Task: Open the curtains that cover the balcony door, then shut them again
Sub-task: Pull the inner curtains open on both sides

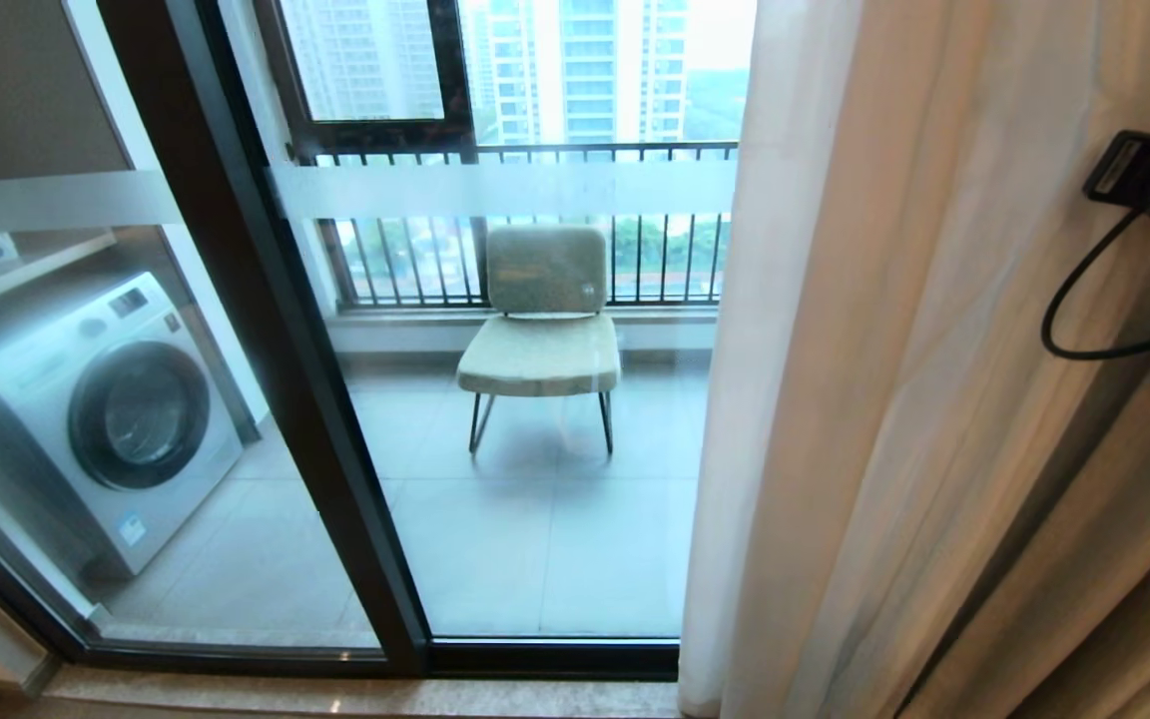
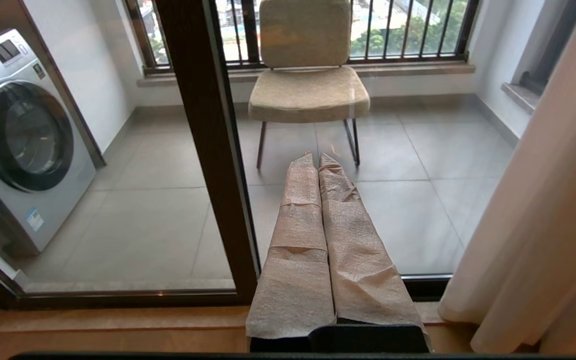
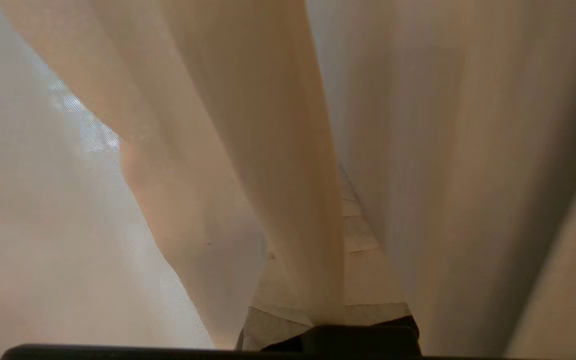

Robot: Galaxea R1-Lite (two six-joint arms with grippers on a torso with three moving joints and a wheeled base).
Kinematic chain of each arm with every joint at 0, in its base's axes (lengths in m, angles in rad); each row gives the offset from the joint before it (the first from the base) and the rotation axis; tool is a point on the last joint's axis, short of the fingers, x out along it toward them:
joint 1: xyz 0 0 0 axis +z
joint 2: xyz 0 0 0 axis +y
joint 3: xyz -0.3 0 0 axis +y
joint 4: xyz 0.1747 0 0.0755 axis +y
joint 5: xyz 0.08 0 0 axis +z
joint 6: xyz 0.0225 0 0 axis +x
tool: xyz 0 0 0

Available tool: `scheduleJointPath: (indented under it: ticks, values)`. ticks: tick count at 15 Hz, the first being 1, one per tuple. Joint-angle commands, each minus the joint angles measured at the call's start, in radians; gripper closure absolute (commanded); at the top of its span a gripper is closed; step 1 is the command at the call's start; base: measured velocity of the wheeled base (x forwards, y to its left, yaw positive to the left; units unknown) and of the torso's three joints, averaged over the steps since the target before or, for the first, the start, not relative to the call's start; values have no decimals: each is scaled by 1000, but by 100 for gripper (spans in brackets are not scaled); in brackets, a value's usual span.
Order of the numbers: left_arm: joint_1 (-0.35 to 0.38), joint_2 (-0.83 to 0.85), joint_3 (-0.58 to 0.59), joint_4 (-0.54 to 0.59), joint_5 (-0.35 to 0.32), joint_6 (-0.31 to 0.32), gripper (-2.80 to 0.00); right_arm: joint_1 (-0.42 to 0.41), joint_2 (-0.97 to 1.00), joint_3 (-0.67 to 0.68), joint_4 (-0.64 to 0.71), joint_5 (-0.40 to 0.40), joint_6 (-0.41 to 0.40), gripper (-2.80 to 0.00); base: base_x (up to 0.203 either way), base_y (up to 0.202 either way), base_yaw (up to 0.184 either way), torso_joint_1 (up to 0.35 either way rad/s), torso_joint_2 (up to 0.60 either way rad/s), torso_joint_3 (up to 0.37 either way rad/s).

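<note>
Gripping a fold of the curtains (image 3: 288, 200), the right tool (image 3: 328, 320) stays hidden; left tool (image 2: 318, 165) clenched empty; no legible labels.

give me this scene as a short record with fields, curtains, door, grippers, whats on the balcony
curtains: bunched at right, glass mostly uncovered
balcony door: black-framed glass, frosted strip across
right gripper: shut on a curtain fold
left gripper: shut, empty, pointing at the door
balcony: chair by the railing, washing machine at left
</note>
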Motion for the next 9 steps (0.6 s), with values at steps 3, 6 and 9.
scheduleJointPath:
  ticks: [3, 6, 9]
  values:
    - [1, 0, 0, -1, 0, 0, 0, 2, 2, 3, -5, -2, 0, 0, 0, -190, 5, 4, 4, 3]
    - [1, 0, 0, -1, 0, 0, 0, 2, 2, 3, -5, -2, 0, 0, 0, -195, -3, -6, 4, 5]
    - [0, 0, 0, -1, 0, 0, 0, 2, 2, 3, -5, 0, 0, 0, 0, -203, -1, 15, 7, 0]
